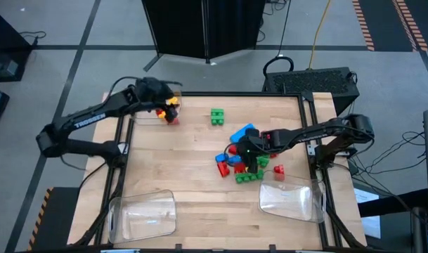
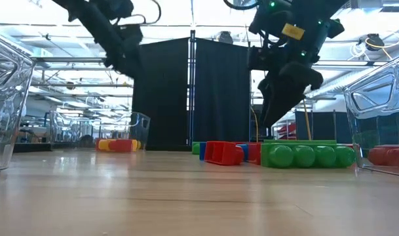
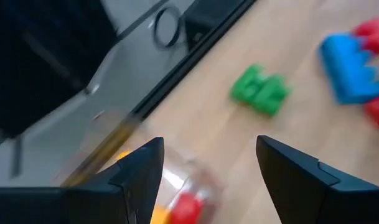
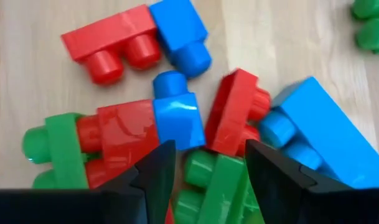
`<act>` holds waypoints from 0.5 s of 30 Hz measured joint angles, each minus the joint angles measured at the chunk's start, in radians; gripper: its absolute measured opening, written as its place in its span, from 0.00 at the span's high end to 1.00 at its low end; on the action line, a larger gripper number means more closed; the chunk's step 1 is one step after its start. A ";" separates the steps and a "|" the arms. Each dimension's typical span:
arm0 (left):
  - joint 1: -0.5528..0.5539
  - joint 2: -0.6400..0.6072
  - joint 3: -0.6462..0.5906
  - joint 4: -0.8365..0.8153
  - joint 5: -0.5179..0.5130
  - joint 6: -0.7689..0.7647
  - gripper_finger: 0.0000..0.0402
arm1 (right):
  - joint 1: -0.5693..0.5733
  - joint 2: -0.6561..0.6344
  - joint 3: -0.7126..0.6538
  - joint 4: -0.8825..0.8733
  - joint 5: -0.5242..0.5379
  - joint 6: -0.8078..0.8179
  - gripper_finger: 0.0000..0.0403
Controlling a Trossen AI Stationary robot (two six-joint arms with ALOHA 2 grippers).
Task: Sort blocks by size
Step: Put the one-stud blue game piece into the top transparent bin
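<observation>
We see the left gripper (image 1: 164, 105) over the far left corner of the table (image 1: 199, 183), its jaws apart and empty above a clear tray (image 1: 149, 114) that holds yellow and red blocks (image 1: 171, 112). The right gripper (image 1: 250, 156) hangs low over the main pile of blocks (image 1: 242, 161) right of the table's middle, jaws apart with nothing between them, just above a green block (image 4: 208, 183). 1 green block (image 1: 217, 116) sits alone toward the far edge. 2 more clear trays (image 1: 143, 214) stand at the near edge.
</observation>
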 joint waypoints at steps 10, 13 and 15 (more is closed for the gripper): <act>-0.213 -0.086 -0.115 0.125 -0.066 -0.109 0.36 | 0.091 0.005 0.000 -0.034 -0.010 0.005 0.55; -0.260 -0.087 -0.127 0.132 -0.104 -0.140 0.36 | 0.111 0.040 0.000 -0.030 -0.012 0.016 0.55; -0.290 -0.086 -0.135 0.147 -0.128 -0.144 0.36 | 0.119 0.077 0.000 -0.020 -0.005 0.020 0.55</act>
